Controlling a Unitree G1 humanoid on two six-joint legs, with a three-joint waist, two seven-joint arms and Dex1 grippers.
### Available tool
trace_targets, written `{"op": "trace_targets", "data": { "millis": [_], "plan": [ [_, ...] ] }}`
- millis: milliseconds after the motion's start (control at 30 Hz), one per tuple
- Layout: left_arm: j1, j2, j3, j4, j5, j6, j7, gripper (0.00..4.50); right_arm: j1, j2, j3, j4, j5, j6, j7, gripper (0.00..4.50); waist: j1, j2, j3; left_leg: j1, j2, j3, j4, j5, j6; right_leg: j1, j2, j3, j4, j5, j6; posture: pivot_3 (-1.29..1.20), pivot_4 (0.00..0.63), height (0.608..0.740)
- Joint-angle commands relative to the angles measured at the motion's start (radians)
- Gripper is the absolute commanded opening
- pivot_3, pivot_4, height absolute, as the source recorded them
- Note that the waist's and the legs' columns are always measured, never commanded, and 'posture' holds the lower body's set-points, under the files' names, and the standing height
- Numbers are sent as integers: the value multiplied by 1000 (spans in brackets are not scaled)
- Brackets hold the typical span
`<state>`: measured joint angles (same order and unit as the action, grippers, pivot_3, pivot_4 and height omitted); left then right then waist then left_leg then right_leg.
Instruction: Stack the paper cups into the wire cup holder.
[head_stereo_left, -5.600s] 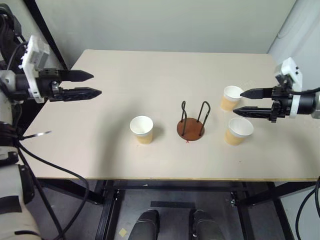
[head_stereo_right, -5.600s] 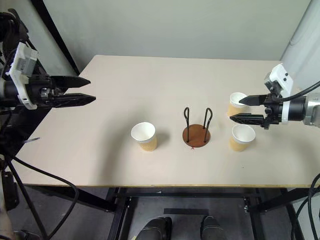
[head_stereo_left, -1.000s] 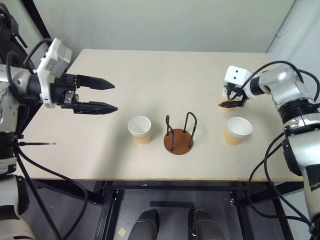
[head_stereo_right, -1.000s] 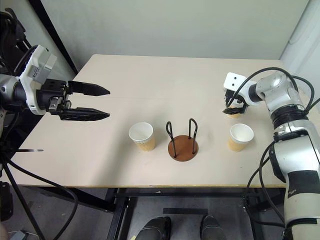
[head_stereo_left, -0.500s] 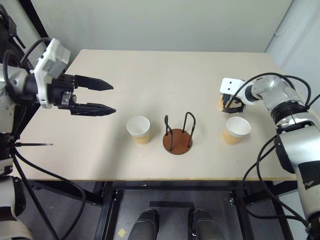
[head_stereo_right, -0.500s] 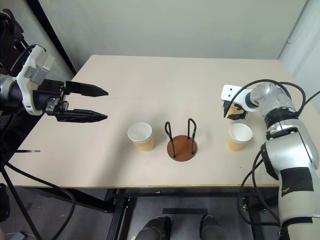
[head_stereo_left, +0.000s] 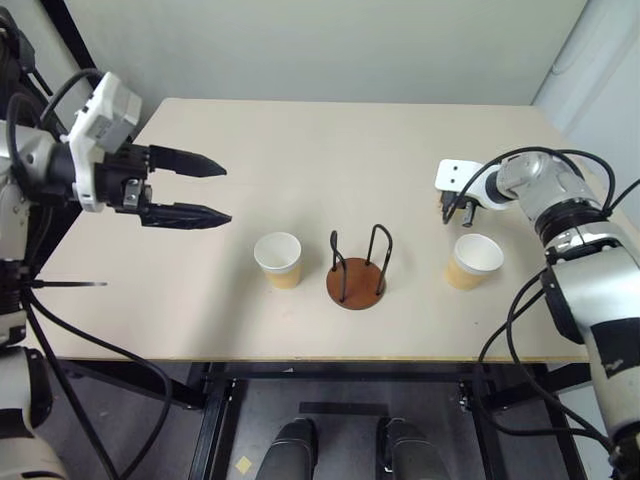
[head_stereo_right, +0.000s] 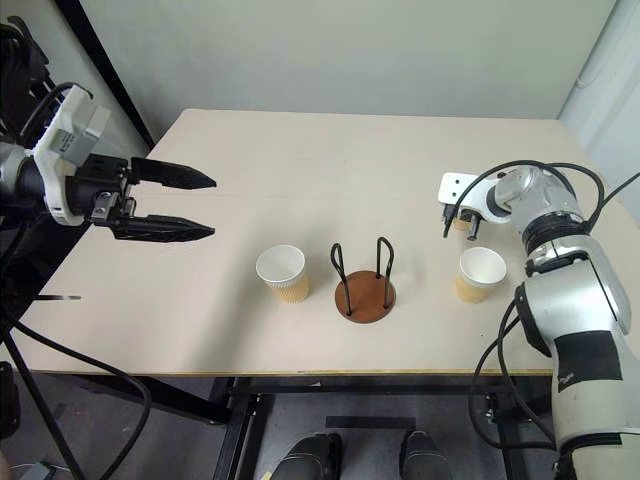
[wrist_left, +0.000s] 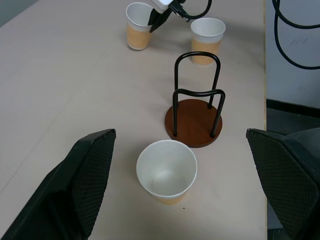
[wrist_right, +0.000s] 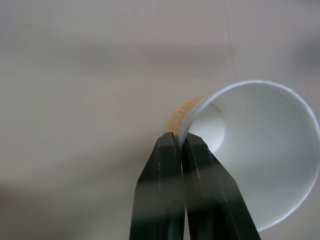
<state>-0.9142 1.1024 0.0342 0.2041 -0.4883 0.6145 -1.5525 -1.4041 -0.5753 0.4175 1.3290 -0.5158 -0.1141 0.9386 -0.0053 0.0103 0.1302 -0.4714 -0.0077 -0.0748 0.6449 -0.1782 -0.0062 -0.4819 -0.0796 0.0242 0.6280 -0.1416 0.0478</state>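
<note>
Three tan paper cups with white insides stand on the table. One cup is just left of the wire cup holder, a brown disc with two upright black loops. A second cup stands right of the holder. The third cup is behind that one, and my right gripper is shut on its rim, one finger inside and one outside; the left wrist view shows the same pinch on this cup. My left gripper hangs open above the table's left part, empty, pointing toward the holder.
The pale table ends close to the right of the two right-hand cups. A grey wall runs behind its far edge. A black frame post stands at the back left, and cables hang from both arms.
My right gripper has gone from open near the far right cup to shut on its rim, having moved down and across. The left gripper has stayed in place, open.
</note>
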Motion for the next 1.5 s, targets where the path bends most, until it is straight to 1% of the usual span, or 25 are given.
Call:
{"op": "trace_targets", "data": {
  "millis": [33,133,267,333,400,467,533,633,733,900,1100,1333,1500],
  "plan": [
    [-30,7,11,10,6,-20,-13,4500,-49,-31,-34,-24,26,-5,33,21,0,0,0,0,0,0,0,0,0,0,0,0,0,0,0,0,150,740],
    [-34,6,9,19,13,-27,-17,4500,-67,-53,-61,-51,53,-22,83,21,0,0,0,0,0,0,0,0,0,0,0,0,0,0,0,0,150,740],
    [-22,15,7,22,19,-35,-30,4500,-93,-74,-139,-175,169,-2,296,21,-2,0,0,-1,0,0,0,0,0,0,0,0,0,0,0,0,150,740],
    [-19,16,8,19,17,-34,-32,4500,-70,-95,-164,-364,241,65,441,21,-4,0,0,0,1,0,0,0,1,0,1,0,0,0,-1,0,150,740],
    [-18,14,8,18,15,-35,-34,4500,-24,-122,-184,-629,324,195,575,21,-7,0,0,-1,2,0,0,1,1,-1,3,0,-1,-1,-2,0,150,740],
    [-21,10,4,21,17,-38,-35,4500,16,-149,-189,-849,383,323,650,21,-9,0,0,-1,3,0,0,1,2,0,5,-1,-1,-3,-4,0,150,740],
    [-25,4,-1,25,20,-42,-36,4500,50,-181,-175,-1007,437,422,673,21,-8,0,0,-1,4,-1,0,1,1,0,5,-2,0,-5,-8,0,150,740],
    [-33,-6,-13,33,25,-56,-44,4500,83,-263,-112,-1245,573,564,676,21,-5,0,0,-1,5,-1,0,1,1,1,5,-3,0,-7,-10,0,150,740],
    [-40,-16,-31,44,34,-75,-55,4500,97,-322,-45,-1390,654,611,676,21,-5,0,0,0,4,-1,1,1,2,1,5,-3,0,-8,-10,0,150,740],
    [-59,-22,-63,59,36,-100,-62,4500,105,-328,15,-1444,658,586,676,21,-9,0,0,2,4,-1,1,5,4,2,6,-2,2,-9,-9,0,150,740],
    [-79,-22,-91,74,34,-121,-62,4500,95,-247,47,-1462,630,560,674,21,-10,0,0,5,4,-1,1,9,5,2,6,0,10,-8,-10,0,150,740],
    [-78,-16,-100,80,32,-129,-62,4500,108,-184,78,-1413,562,478,671,21,-12,0,0,6,4,-1,1,11,5,1,6,0,14,-8,-11,0,150,740],
    [-78,-17,-93,73,33,-123,-62,4500,114,-173,87,-1369,524,418,675,21,-12,0,0,6,4,-1,1,10,5,1,6,0,14,-9,-12,0,150,740]
  ]
}}
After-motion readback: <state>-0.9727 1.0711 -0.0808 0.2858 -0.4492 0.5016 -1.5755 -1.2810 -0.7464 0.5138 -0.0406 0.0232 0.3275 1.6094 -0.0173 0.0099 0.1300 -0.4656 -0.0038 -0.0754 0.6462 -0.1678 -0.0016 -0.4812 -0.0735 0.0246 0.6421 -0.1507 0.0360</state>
